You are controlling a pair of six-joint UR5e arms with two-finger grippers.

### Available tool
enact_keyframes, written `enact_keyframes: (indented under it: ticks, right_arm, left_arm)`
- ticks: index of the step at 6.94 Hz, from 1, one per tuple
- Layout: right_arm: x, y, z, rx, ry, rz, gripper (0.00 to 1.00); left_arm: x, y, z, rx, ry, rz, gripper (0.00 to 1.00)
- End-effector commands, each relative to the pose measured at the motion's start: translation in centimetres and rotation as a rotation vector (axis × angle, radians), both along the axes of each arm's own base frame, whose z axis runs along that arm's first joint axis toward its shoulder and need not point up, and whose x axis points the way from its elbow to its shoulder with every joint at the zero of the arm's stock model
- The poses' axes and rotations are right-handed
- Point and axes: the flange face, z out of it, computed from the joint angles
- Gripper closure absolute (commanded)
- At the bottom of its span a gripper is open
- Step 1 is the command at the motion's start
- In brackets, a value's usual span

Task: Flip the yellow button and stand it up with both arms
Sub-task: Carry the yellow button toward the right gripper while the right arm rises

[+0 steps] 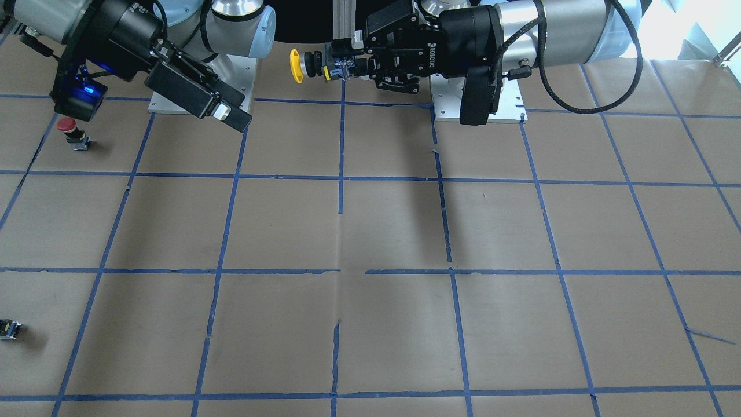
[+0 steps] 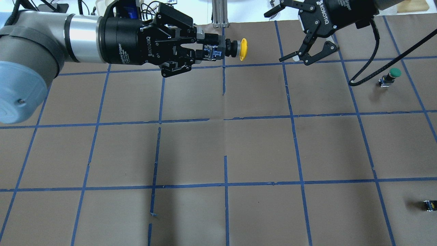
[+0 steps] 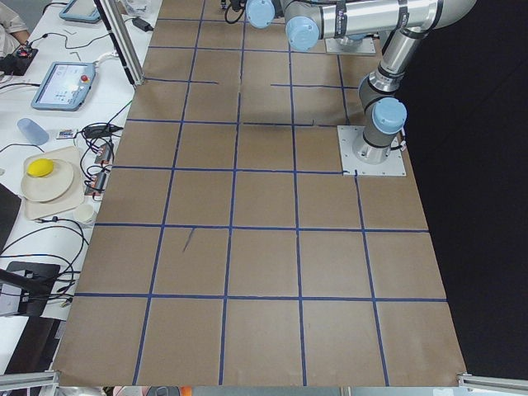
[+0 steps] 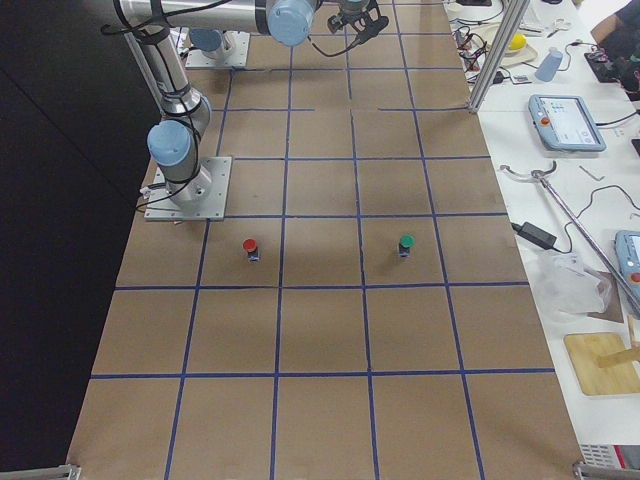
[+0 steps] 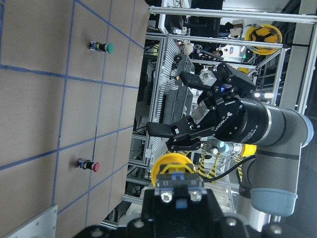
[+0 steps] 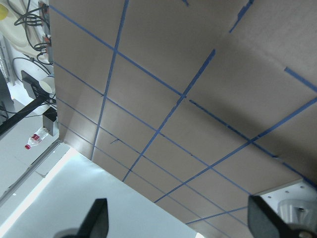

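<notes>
1. The small yellow button (image 2: 242, 50), a push-button switch with a round yellow mushroom cap on a short black and grey body, is in the air above the table, clear of its surface.
2. It lies on its side, with the cap pointing away from the wrist that carries it and toward the other arm.
3. The left arm's black two-finger gripper (image 2: 215, 51) pinches the button by its grey and blue base, fingers pressed against it from both sides.
4. The right arm's black two-finger gripper (image 2: 275, 37) hangs near the cap but apart from it. Its fingers are spread wide and hold nothing.
5. The brown paper-covered table (image 2: 259, 147) is marked with a grid of blue tape.
6. A red-capped push-button (image 1: 72, 132) stands upright on the robot's right side, just beside the right wrist in the front-facing view.
7. A green-capped push-button (image 2: 391, 76) stands upright farther out on that side.
8.
</notes>
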Motion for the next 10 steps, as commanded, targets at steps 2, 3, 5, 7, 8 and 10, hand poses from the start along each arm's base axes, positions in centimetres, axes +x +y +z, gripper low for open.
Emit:
enact_keyframes:
  ticks: [2, 3, 5, 7, 8, 10]
  right_arm:
    - [1.7, 3.1, 2.1, 0.057, -0.085, -0.051, 0.00]
    - [2.6, 3.2, 1.6, 0.085, -0.096, -0.052, 0.00]
    - [2.7, 2.2, 0.4, 0.113, -0.106, -0.049, 0.00]
    - [3.3, 2.6, 0.8, 0.138, -0.171, -0.057, 0.00]
    - [3.5, 2.6, 1.0, 0.139, -0.202, -0.053, 0.00]
    - [3.5, 2.7, 1.2, 0.139, -0.204, -0.055, 0.07]
  left_arm:
    - [-0.4, -0.1, -0.6, 0.069, 0.017, 0.018, 0.90]
    - [-0.5, -0.1, -0.6, 0.081, 0.079, 0.026, 0.90]
    - [-0.5, 0.3, -0.7, 0.092, 0.091, 0.028, 0.90]
    - [-0.5, 0.3, -0.6, 0.095, 0.091, 0.029, 0.90]
    - [-0.5, 0.3, -0.6, 0.090, 0.092, 0.029, 0.90]
    - [-0.5, 0.3, -0.6, 0.096, 0.091, 0.030, 0.90]
